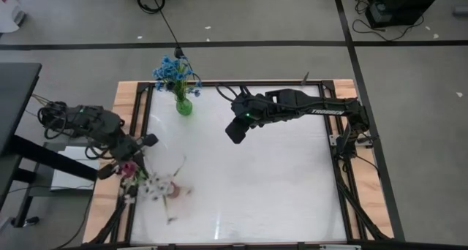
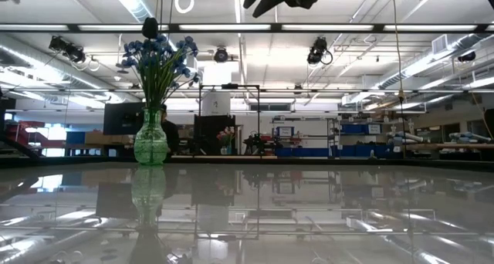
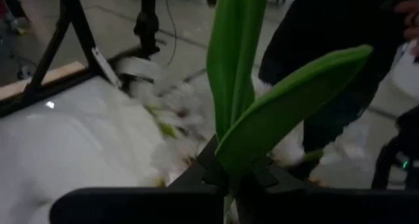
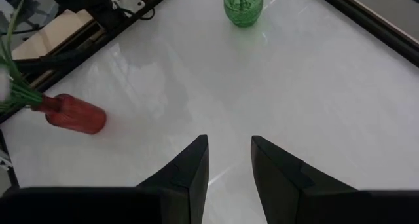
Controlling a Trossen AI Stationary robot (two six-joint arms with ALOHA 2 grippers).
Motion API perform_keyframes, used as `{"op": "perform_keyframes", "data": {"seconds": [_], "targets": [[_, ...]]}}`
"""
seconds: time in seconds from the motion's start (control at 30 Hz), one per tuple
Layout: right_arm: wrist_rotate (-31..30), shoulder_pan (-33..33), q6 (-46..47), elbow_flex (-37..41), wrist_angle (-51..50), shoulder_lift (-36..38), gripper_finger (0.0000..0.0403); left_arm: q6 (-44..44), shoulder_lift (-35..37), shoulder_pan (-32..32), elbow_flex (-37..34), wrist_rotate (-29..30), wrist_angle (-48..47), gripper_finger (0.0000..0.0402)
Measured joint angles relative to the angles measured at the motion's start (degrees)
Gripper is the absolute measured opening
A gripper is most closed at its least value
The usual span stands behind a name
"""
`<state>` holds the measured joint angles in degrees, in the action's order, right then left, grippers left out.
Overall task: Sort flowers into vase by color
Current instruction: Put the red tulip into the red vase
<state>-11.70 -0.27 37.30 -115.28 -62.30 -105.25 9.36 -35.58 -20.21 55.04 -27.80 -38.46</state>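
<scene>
My left claw [image 1: 135, 153] is pinched tight on a pink tulip stem [image 3: 230, 86] at the table's [image 1: 278, 177] left edge, w/ broad green leaves rising between the fingers. Best keep the grip low, lift straight and clear the white sprigs [image 1: 157, 186] in the red vase [image 4: 72, 112] standing nearby. Right claw [image 4: 229, 160] hangs part-spread, empty, above mid-table; blue flowers [image 1: 174, 71] already stand in the green vase [image 1: 183, 104] at the back.

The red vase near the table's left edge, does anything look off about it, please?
No. The red vase stands upright on the table, with white flowers in it, while the green vase stands upright holding blue flowers.
</scene>
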Motion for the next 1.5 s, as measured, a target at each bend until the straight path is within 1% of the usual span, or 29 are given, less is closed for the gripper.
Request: {"op": "perform_keyframes", "data": {"seconds": [0.17, 0.37, 0.7, 0.83, 0.93, 1.07, 1.23, 1.37, 1.5], "targets": [[0.01, -0.07, 0.00, 0.00, 0.01, 0.00, 0.0124, 2.48, -1.03, 0.04, -1.08, 4.67, -2.41, 0.0016], [0.90, -0.07, 0.00, 0.00, 0.03, 0.00, 0.0124, 2.13, -2.12, 0.11, -1.15, 11.85, -1.43, 0.0016], [1.00, -0.05, 0.00, 0.00, 0.04, 0.00, 0.0124, 1.84, -5.77, 0.11, -1.15, 13.78, -0.78, 0.0016], [1.38, 0.39, 0.00, 0.00, 0.04, 0.00, 0.0124, 1.29, -5.28, 0.11, -1.00, 16.24, 2.17, 0.0016], [1.46, 0.67, 0.00, 0.00, 0.03, 0.00, 0.0124, 1.08, -5.12, 0.11, -0.69, 18.44, 2.20, 0.0016], [1.96, 0.65, 0.00, 0.00, 0.02, 0.00, 0.0124, 0.24, -5.81, 0.13, -0.67, 20.03, -0.27, 0.0016], [2.40, 0.65, 0.00, 0.00, 0.02, 0.00, 0.0124, -2.97, -6.73, 0.13, -0.67, 22.42, 0.11, 0.0016], [2.47, 0.69, 0.00, 0.00, 0.02, 0.00, 0.0124, -5.36, -6.74, 0.13, -0.67, 24.16, 2.18, 0.0016], [2.47, 0.97, 0.00, 0.00, 0.00, 0.00, 0.0124, -6.01, -6.20, 0.13, -0.67, 25.36, 3.36, 0.0016]]}}
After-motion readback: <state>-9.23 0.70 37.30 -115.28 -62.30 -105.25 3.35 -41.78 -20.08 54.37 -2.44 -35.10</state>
